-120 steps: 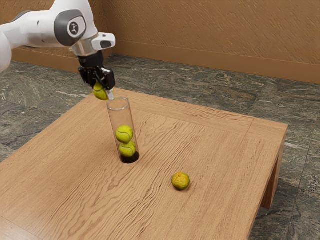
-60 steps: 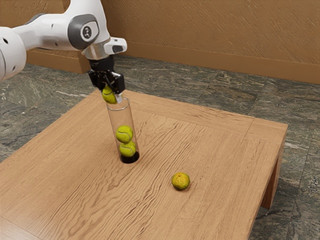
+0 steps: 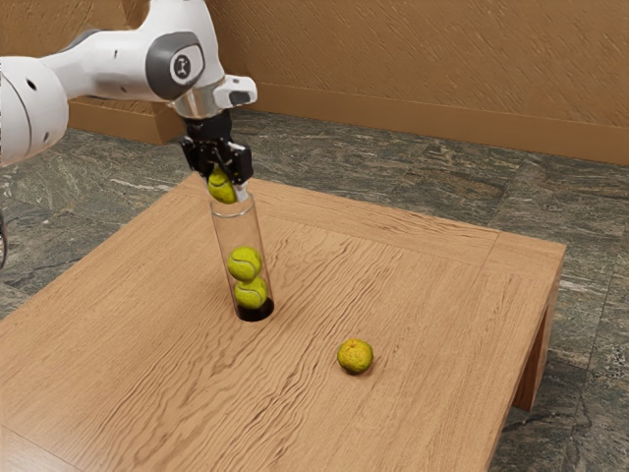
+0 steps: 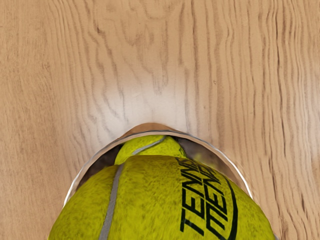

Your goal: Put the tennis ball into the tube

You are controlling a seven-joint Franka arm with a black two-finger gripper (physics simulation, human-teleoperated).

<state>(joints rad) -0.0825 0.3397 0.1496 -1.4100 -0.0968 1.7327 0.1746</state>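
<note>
Exterior view: lighting moderate, warm and fairly even. The top of the table point(image 3: 423, 295) reads brighter than its shaded leg point(image 3: 536, 369), consistent with light from above. Pale sheen noted at the near left corner of the top. A small, soft shadow lies against the fruit point(image 3: 355, 356). The arm point(image 3: 93, 64) shows bright white surfaces with grey shading. Floor point(image 3: 59, 187) dark, with muted pale streaks. Wrist view: a diffuse whitish glare lies on the wood beside the tube point(image 3: 236, 231); its rim carries bright glints, its interior is dim. The tennis ball point(image 4: 150, 200) darkens toward its sides.
</note>
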